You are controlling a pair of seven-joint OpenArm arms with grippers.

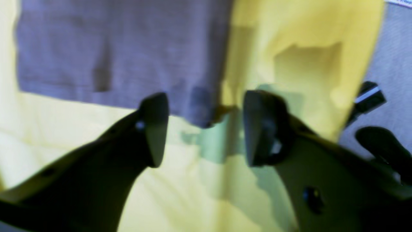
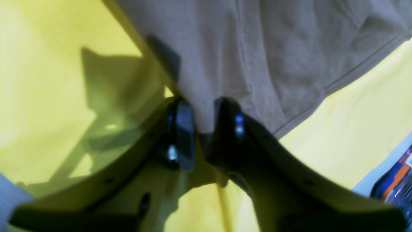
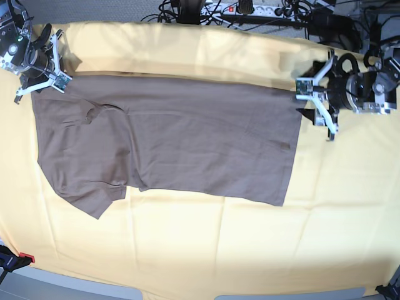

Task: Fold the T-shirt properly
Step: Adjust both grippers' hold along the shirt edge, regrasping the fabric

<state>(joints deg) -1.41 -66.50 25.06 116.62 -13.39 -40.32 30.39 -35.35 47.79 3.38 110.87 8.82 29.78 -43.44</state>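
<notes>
At the base view's left side, right gripper point(image 2: 205, 129): over the T-shirt's upper left corner, fingertips close together with a fold of its edge between them; I cannot tell whether they are clamped on it.
Lower left corner, dark object point(image 3: 14, 261): by the yellow cloth's edge, with a small red part showing; I cannot make out what it is.
Middle, T-shirt point(image 3: 194, 137): grey-brown and spread wide across the yellow cloth point(image 3: 219, 250), its long upper edge running between my two grippers; the left portion hangs lower in an uneven point, and creases cross the fabric.
Top middle, cables point(image 3: 234, 14): a dark tangle beyond the cloth.
Right side, left gripper point(image 1: 206, 129): at the T-shirt's upper right corner; I see its fingers spread, one on each side of the corner, with a gap beside the fabric; its shadow falls on the cloth.
</notes>
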